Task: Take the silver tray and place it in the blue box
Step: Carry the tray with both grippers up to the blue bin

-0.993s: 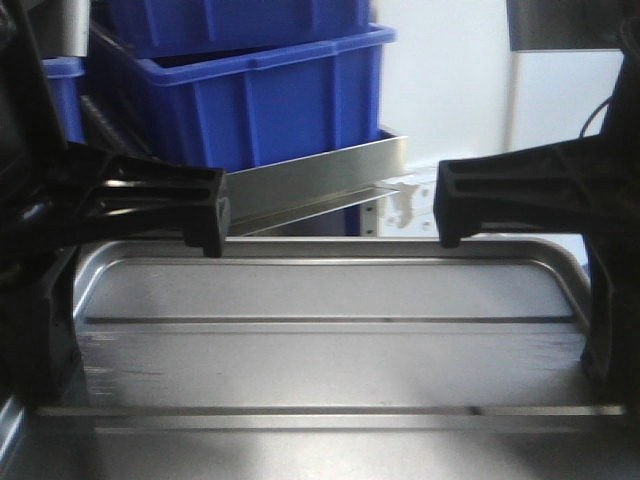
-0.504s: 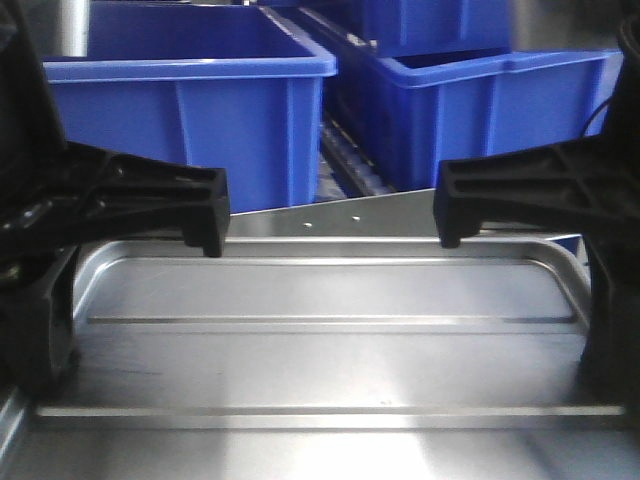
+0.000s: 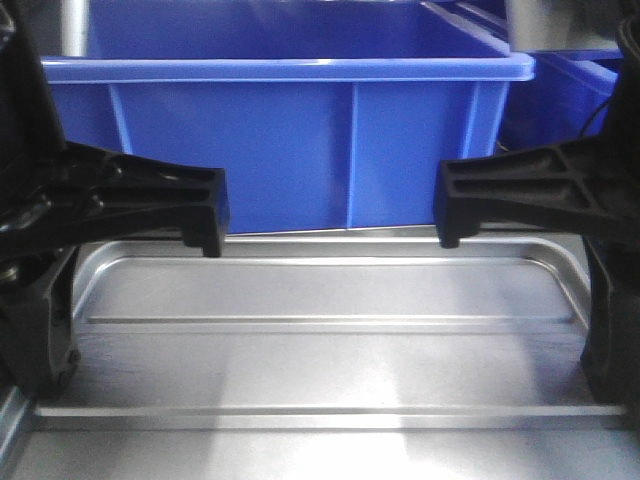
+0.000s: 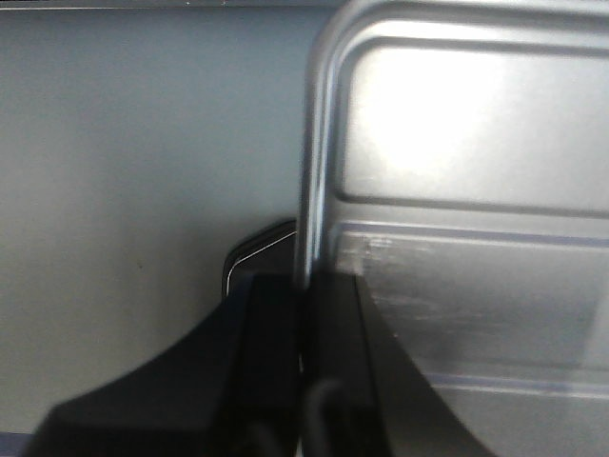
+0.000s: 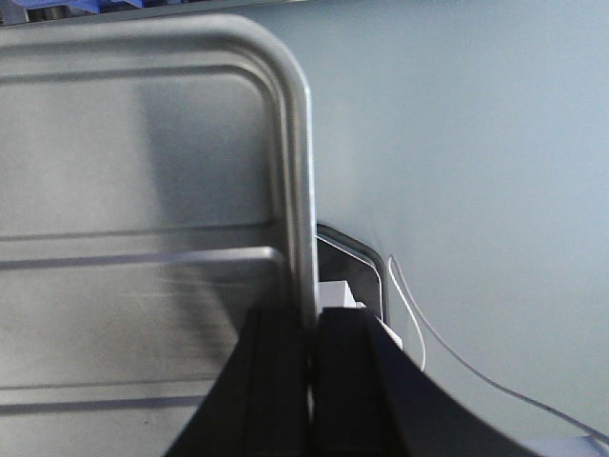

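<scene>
The left tool (image 4: 304, 290) and right tool (image 5: 313, 322), two in all, clamped opposite rims of the one silver tray (image 3: 320, 365) between them, with the blue box (image 3: 250, 150) behind.

1. Silver tray (image 3: 320, 290): bare metal, bright and reflective. The floor has a fine brushed sheen with broad glare patches, and the rim is smooth and polished.
2. Silver tray, floor beside the left gripper (image 4: 304, 314): a dull, scuffed patch in the otherwise smooth finish.
3. Blue box (image 3: 280, 150): moulded plastic, smooth and semi-gloss, with a soft highlight along the rim.
4. Left gripper and right gripper (image 5: 314, 333): black, matt, plastic-looking, reflecting little.
5. Surface (image 5: 476, 143) beneath the tray: pale grey, smooth, matt. Its material cannot be told.
6. Cable (image 5: 447, 352): thin, white, smooth sheath.
</scene>
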